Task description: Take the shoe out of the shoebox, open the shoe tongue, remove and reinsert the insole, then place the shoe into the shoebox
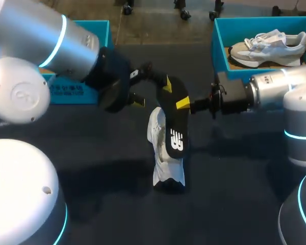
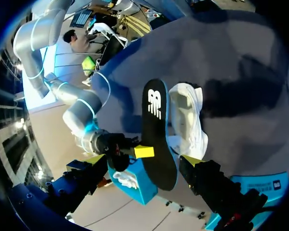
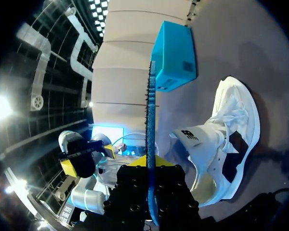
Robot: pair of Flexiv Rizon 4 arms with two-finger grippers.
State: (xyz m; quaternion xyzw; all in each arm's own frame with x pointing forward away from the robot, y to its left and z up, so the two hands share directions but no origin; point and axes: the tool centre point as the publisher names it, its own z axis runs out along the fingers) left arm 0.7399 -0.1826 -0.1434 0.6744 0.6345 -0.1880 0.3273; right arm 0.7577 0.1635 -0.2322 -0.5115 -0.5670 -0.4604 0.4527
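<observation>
A white shoe [image 1: 163,153] stands on the dark table, toe away from me, its tongue pulled open [image 3: 197,137]. Above it hangs the black insole [image 1: 174,122], and my right gripper [image 1: 186,104] is shut on its upper end. In the right wrist view the insole [image 3: 151,120] shows edge-on with a blue underside, rising from between the fingers. My left gripper [image 1: 153,94] stands open just left of the insole's upper end. In the left wrist view that end of the insole [image 2: 156,130] lies between the spread fingertips [image 2: 192,161], which do not touch it.
The blue shoebox [image 1: 219,51] stands at the back right with a second pale shoe [image 1: 268,47] inside. Another blue box [image 1: 86,92] sits at the back left, behind my left arm.
</observation>
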